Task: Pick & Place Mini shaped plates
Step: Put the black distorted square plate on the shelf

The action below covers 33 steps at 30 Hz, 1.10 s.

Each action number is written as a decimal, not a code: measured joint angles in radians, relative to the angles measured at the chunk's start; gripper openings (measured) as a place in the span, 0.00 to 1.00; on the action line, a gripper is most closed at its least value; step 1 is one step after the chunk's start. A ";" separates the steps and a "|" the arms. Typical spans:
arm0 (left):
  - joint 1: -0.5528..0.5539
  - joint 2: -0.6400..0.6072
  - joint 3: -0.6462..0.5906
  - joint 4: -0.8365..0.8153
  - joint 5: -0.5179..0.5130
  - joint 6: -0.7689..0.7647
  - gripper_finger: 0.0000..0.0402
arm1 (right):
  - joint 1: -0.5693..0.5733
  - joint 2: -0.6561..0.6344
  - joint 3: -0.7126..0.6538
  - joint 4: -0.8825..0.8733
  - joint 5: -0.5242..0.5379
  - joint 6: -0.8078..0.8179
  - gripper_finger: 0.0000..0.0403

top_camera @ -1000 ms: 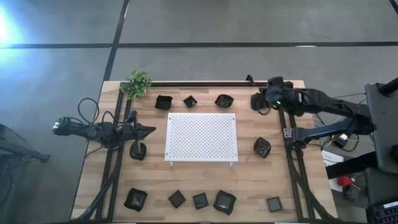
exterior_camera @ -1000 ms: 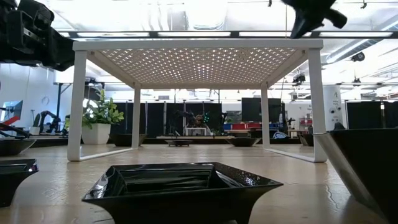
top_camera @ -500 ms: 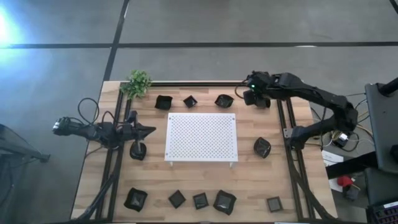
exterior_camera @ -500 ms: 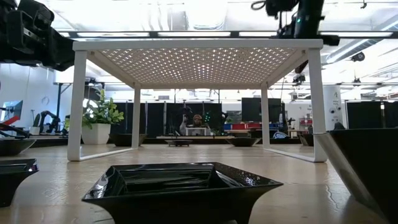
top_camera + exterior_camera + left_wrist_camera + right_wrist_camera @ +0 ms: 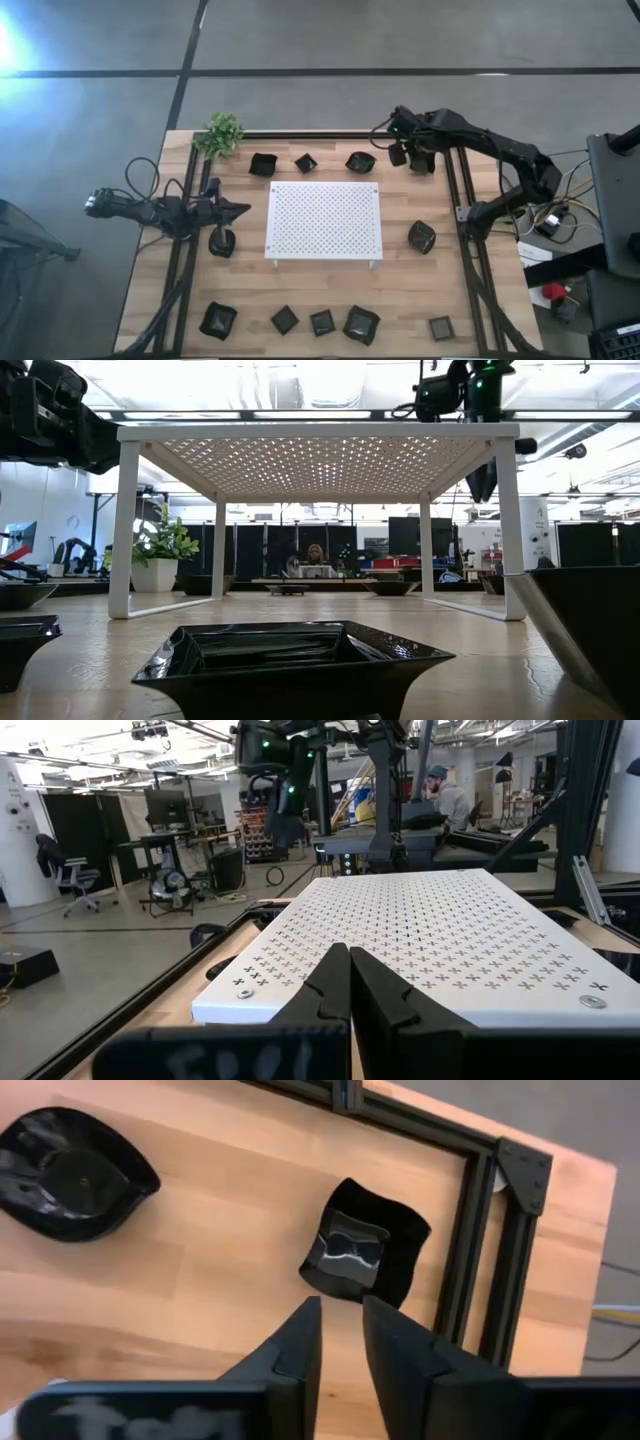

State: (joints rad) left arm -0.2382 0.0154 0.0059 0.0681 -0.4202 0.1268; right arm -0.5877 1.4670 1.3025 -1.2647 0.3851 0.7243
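The mini shaped plates are small glossy black dishes lying flat around the white board. A wavy-edged plate (image 5: 365, 1255) lies by the frame's far right corner, with a rounded plate (image 5: 75, 1185) (image 5: 360, 161) to its left. My right gripper (image 5: 342, 1320) (image 5: 405, 152) hangs over the table's far edge, fingers pointing down and slightly open, just on the near side of the wavy-edged plate and clear of it. My left gripper (image 5: 348, 965) (image 5: 240, 211) waits shut at the board's left side, above the table, near another plate (image 5: 221, 242).
The white perforated board (image 5: 323, 221) stands on legs at the table's middle. Two more plates (image 5: 263, 164) (image 5: 306, 162) lie along the far edge, one (image 5: 421, 237) lies right of the board, and several lie along the near edge (image 5: 322, 322). A green plant (image 5: 222, 133) stands at the far left corner. Black frame rails (image 5: 470, 1270) run beside the wavy-edged plate.
My right gripper has come down at the far edge, just right of the rounded plate. In the low view its fingers now hang lower, beside the top of the board's near right leg. The plates have not moved.
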 joint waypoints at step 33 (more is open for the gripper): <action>0.000 0.000 0.000 0.000 0.000 0.000 0.00 | -0.152 0.327 -0.006 0.110 -0.096 -0.052 0.19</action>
State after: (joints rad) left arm -0.2382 0.0154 0.0059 0.0680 -0.4202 0.1268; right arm -0.7396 1.7940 1.2970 -1.1547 0.2893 0.6728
